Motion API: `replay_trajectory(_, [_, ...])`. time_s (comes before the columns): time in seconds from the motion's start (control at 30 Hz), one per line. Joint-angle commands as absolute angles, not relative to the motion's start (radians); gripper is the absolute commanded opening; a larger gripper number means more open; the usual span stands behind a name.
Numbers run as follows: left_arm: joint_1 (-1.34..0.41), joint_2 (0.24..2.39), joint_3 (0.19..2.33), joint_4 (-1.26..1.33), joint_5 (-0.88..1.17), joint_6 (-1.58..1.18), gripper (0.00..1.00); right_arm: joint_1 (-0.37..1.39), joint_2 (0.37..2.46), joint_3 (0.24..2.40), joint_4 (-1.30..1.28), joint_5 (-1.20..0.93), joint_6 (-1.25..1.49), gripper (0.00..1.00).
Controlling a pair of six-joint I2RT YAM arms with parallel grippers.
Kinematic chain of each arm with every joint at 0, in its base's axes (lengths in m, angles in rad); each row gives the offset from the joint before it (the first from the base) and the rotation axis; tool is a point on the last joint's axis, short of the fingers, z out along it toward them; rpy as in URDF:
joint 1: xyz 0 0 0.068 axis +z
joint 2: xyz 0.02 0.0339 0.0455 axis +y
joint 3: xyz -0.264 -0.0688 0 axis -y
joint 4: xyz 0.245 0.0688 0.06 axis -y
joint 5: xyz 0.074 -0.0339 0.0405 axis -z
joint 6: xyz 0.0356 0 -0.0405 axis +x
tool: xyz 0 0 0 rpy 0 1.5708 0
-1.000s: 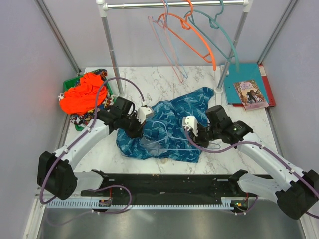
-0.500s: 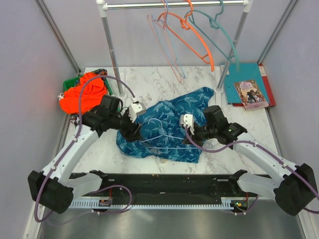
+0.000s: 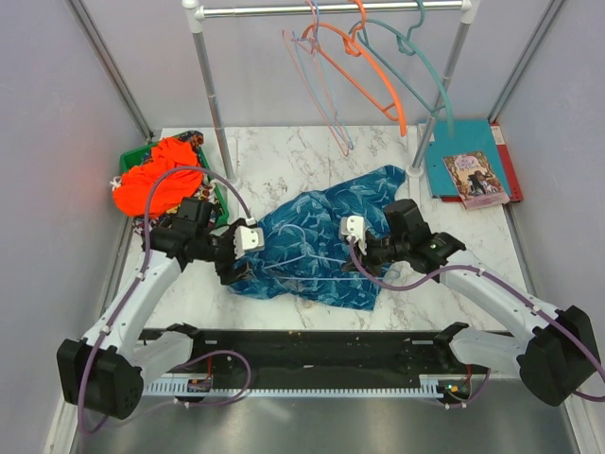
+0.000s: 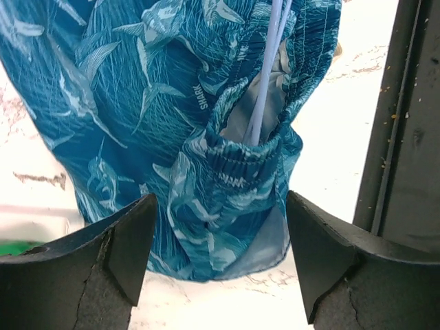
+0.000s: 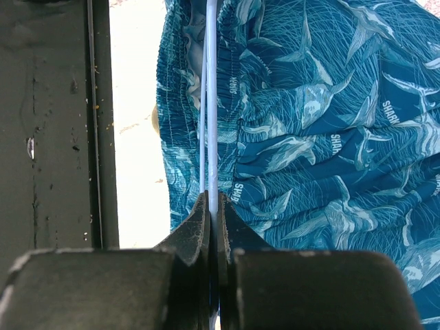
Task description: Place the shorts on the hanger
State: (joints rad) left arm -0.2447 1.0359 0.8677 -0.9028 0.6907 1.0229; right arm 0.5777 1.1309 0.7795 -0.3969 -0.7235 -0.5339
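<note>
Count: two tools, one shorts (image 3: pixel 312 227), one hanger (image 5: pixel 211 103).

Left tool (image 4: pixel 220 199): jaws wide apart, either side of the shorts' gathered elastic opening.

Shorts: soft, crumpled, lying mid marble worktop (image 3: pixel 284 156), close to its front edge.

Hanger: thin pale bars running into that opening.

Right tool (image 5: pixel 213 203): pinched tight on the bars.

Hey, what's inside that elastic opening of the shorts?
Thin pale rods of the hanger run into the opening of the shorts, over grey lining. Fabric covers how far they reach inside. The right hand pinches the hanger outside.
</note>
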Motion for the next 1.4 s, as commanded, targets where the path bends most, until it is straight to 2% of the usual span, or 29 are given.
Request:
replay_trajectory(0.0, [-0.285,1.084,0.836,-0.752,0.733,1.095,0.82,0.578,1.104,0.784,-0.337,-0.788,-0.574,0.0])
replay_trajectory(0.2, [-0.396,1.152,0.792,-0.715,0.693,1.109,0.75,0.578,1.101,0.785,-0.315,-0.781,-0.58,0.0])
replay_trajectory(0.3, [-0.419,1.183,0.784,-0.681,0.693,1.042,0.53,0.58,1.098,0.784,-0.296,-0.784,-0.58,0.0])
replay_trajectory(0.33, [-0.431,1.187,0.787,-0.678,0.689,1.028,0.34,0.58,1.098,0.787,-0.296,-0.781,-0.578,0.0])
replay_trajectory(0.43, [-0.434,1.181,0.808,-0.644,0.652,0.927,0.02,0.58,1.101,0.795,-0.293,-0.738,-0.537,0.0])
replay_trajectory(0.5, [-0.425,1.198,0.848,-0.643,0.62,0.838,0.02,0.58,1.107,0.805,-0.281,-0.672,-0.471,0.14])
replay_trajectory(0.53, [-0.405,1.224,0.867,-0.643,0.615,0.804,0.02,0.58,1.111,0.827,-0.272,-0.569,-0.383,0.39])
replay_trajectory(0.57, [-0.393,1.25,0.911,-0.653,0.621,0.77,0.02,0.574,1.121,0.842,-0.275,-0.522,-0.352,0.58])
replay_trajectory(0.63, [-0.364,1.293,0.952,-0.664,0.614,0.672,0.02,0.554,1.114,0.885,-0.304,-0.442,-0.31,0.83])
replay_trajectory(0.7, [-0.348,1.353,0.992,-0.664,0.608,0.588,0.02,0.528,1.071,0.908,-0.354,-0.407,-0.317,0.86])
replay_trajectory(0.87, [-0.337,1.436,1.014,-0.661,0.598,0.505,0.02,0.525,0.964,0.969,-0.547,-0.393,-0.425,0.85])
replay_trajectory(0.97, [-0.337,1.459,1.02,-0.661,0.595,0.476,0.02,0.526,0.945,0.956,-0.673,-0.417,-0.488,0.77])
replay_trajectory(1.03, [-0.339,1.479,1.025,-0.66,0.591,0.45,0.02,0.541,0.959,0.934,-0.751,-0.426,-0.552,0.76])
replay_trajectory(1.13, [-0.337,1.497,1.034,-0.667,0.583,0.431,0.02,0.703,1.026,0.885,-0.779,-0.278,-0.568,0.71])
replay_trajectory(1.17, [-0.339,1.499,1.035,-0.667,0.583,0.43,0.02,0.816,1.061,0.867,-0.764,-0.211,-0.557,0.7])
replay_trajectory(1.37, [-0.337,1.502,1.042,-0.673,0.575,0.416,0.02,0.943,1.192,0.813,-0.6,-0.091,-0.48,0.76])
